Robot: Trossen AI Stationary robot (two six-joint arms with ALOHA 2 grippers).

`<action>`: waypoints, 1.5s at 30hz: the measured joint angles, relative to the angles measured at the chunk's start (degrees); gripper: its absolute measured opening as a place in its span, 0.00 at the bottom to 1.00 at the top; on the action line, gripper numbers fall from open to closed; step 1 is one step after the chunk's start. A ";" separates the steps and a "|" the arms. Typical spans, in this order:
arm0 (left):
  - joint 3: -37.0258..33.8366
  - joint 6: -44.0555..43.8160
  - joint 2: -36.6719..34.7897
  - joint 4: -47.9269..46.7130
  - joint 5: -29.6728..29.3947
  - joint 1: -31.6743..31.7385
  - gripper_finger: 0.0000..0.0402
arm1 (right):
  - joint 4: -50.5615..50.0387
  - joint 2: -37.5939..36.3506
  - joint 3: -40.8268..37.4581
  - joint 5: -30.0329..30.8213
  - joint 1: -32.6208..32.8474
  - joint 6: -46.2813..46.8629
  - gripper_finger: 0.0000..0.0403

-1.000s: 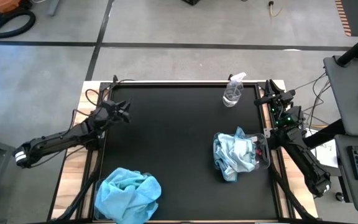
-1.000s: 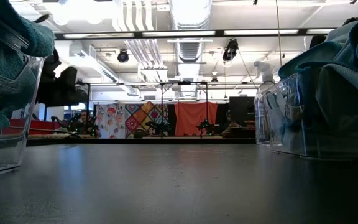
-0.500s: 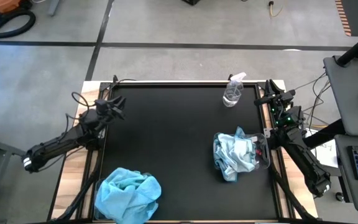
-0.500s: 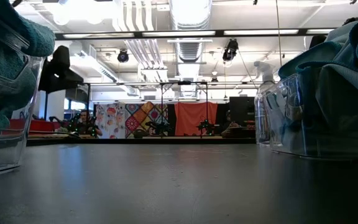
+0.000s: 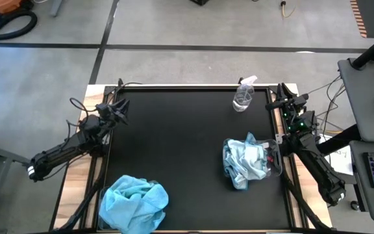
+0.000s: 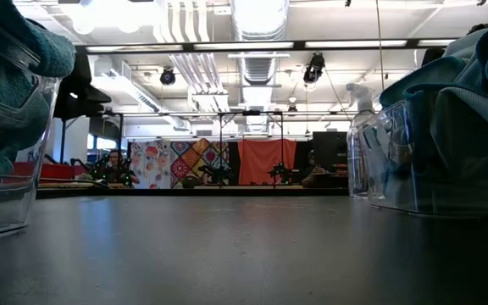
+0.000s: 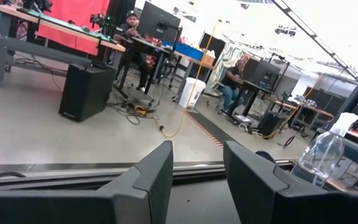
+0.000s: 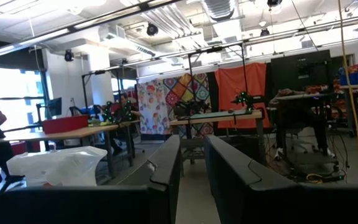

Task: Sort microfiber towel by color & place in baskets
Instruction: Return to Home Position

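Basket (image 6: 11, 191) at near-left corner holds turquoise towels (image 5: 134, 201). Second basket (image 5: 278, 166), mid-right, is heaped with pale blue towels (image 5: 244, 161). Left gripper (image 5: 117, 110) over table's left edge, fingers moderately apart, empty. Right gripper (image 5: 278, 101) at far-right corner, narrow gap, empty. Spray bottle (image 5: 243, 96) by far edge.

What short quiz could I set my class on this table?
1. True or false: the bottle stands on the bare table.
2. The left basket holds which? A turquoise towels; B pale towels.
3. Fill in: the pale towels lie nearest the ___ gripper.
Key: 1 true; 2 A; 3 right gripper.
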 joint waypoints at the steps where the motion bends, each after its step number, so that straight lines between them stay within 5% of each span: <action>1: -0.03 0.00 0.00 0.36 -0.02 0.01 0.32 | 0.00 0.00 0.00 0.02 -0.02 0.00 0.17; 45: -0.04 -0.02 1.44 1.55 -0.04 -0.01 0.32 | 0.00 0.02 0.00 0.00 0.00 0.00 0.17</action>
